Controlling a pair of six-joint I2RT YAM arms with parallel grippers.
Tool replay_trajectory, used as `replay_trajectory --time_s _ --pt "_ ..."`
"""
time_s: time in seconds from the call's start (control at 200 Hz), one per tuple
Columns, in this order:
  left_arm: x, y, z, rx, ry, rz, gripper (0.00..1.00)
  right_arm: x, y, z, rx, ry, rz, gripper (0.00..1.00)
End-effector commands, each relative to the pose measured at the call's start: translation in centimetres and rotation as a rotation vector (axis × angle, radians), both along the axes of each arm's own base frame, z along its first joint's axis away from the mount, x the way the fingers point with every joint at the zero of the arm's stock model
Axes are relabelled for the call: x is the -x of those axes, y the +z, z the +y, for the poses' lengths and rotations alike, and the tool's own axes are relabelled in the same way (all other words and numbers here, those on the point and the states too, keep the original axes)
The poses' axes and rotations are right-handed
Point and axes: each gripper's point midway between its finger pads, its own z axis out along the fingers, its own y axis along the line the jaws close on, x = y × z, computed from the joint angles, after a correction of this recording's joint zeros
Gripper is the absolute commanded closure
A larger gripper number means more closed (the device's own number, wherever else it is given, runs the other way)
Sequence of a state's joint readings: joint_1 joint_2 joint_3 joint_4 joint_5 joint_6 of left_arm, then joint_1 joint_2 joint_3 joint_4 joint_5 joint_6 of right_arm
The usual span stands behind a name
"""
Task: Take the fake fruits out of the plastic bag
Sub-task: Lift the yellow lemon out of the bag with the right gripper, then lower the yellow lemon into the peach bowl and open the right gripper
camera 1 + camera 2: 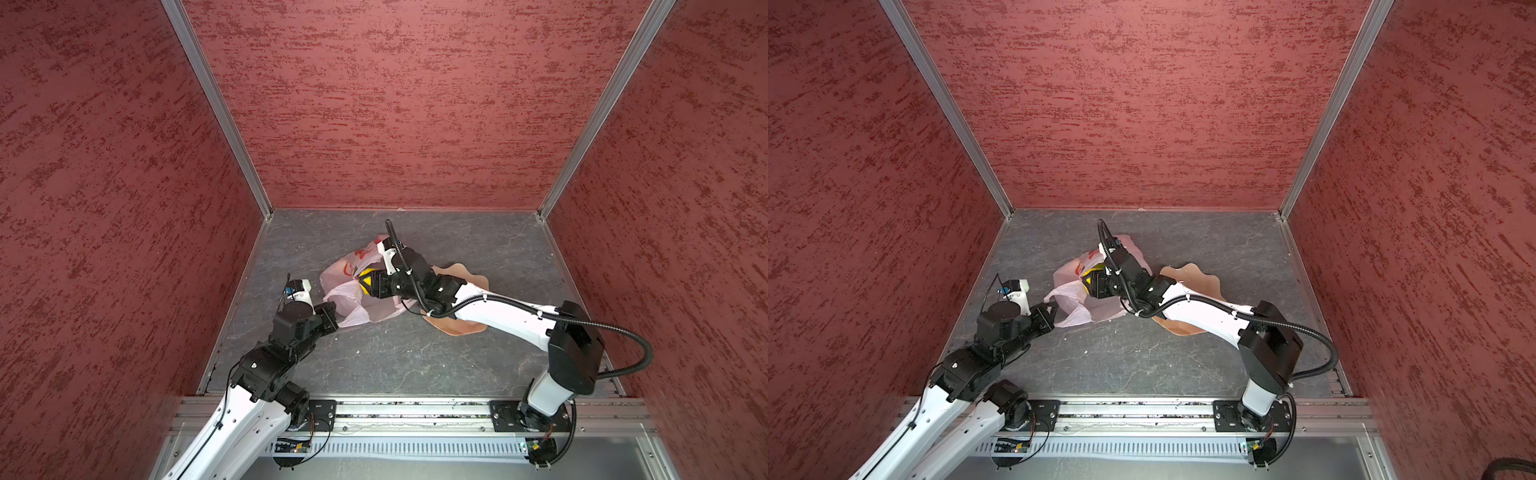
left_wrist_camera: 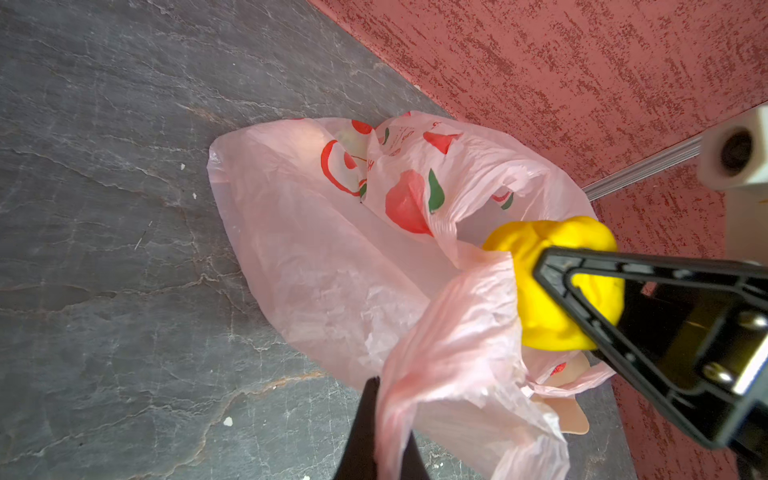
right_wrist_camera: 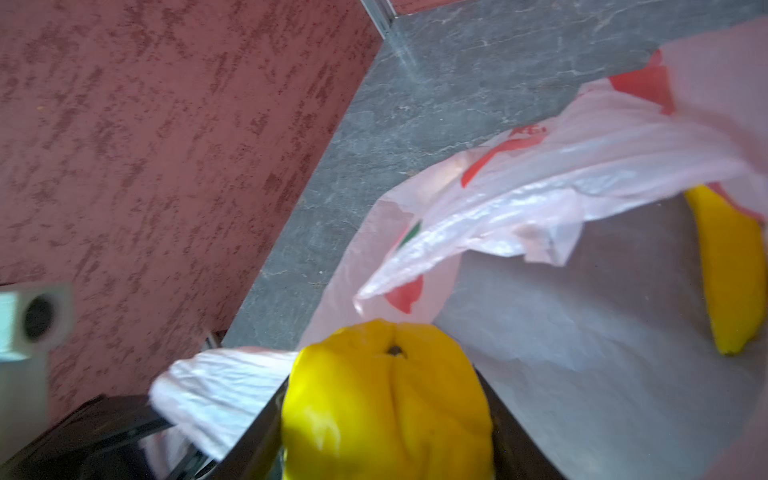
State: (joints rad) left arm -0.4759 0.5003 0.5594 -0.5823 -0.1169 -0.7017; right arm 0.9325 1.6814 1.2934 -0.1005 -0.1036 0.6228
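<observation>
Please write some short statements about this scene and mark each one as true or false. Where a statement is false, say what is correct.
1. The right gripper holds a yellow round fruit. True.
2. The left gripper is open and holds nothing. False: it is shut on the plastic bag.
3. The banana lies in the bowl. False: it lies inside the plastic bag.
4. The right arm hides part of the bowl in both top views. True.

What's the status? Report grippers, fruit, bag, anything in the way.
Left gripper shut on bag handle. Right gripper shut on yellow fruit at bag mouth. Banana inside bag. Bowl beside bag, under right arm.
</observation>
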Motion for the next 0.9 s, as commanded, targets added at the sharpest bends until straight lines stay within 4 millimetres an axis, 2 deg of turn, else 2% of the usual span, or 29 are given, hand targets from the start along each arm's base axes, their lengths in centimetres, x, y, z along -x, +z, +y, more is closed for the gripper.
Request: replay_trajectory --time_s 0.0,0.14,0.281,0.366,0.406,0.416,0.436,0.521,0.616,0.721,0.812,0.897 --pt "-0.6 1.4 0.0 0.002 0.008 -0.053 0.94 1.8 2.8 1.0 -0.059 0.114 -0.017 0.65" --pt "-0.6 1.6 0.1 -0.006 0.009 -0.06 0.94 2.2 5.2 0.4 -0.066 0.12 -0.057 0.65" --pt "-0.7 1.4 0.1 -0.01 0.01 -0.054 0.94 2.4 8.4 -1.8 -0.052 0.076 -0.126 0.65" --pt "-0.7 1.2 0.0 -0.01 0.008 -0.05 0.94 1.9 10.2 -4.3 0.0 -0.008 -0.173 0.64" --pt "-0.7 1.1 0.0 -0.01 0.009 -0.048 0.94 1.5 10.3 -5.5 0.045 -0.052 -0.184 0.64" --pt "-0.7 1.1 0.0 -0.011 0.009 -0.049 0.94 1.7 11.2 -6.2 0.042 -0.064 -0.198 0.64" --pt "-0.8 1.0 0.0 -0.012 0.009 -0.046 0.94 1.5 11.7 -7.1 0.059 -0.093 -0.207 0.64" --pt "-0.8 0.8 0.0 -0.015 0.012 -0.04 0.94 0.6 12.2 -11.5 0.151 -0.234 -0.222 0.63" --pt "-0.9 0.7 0.0 -0.017 0.015 -0.036 0.93 -0.4 11.6 -16.9 0.208 -0.385 -0.183 0.63" --pt "-0.9 0.6 0.0 -0.019 0.016 -0.034 0.93 -1.2 9.1 -22.4 0.241 -0.516 -0.116 0.63" --pt "-0.9 0.5 0.0 -0.02 0.015 -0.031 0.93 -2.0 5.6 -25.7 0.301 -0.603 -0.057 0.63" --pt "-0.9 0.5 0.0 -0.022 0.013 -0.031 0.93 -2.9 2.1 -27.3 0.336 -0.643 0.007 0.64"
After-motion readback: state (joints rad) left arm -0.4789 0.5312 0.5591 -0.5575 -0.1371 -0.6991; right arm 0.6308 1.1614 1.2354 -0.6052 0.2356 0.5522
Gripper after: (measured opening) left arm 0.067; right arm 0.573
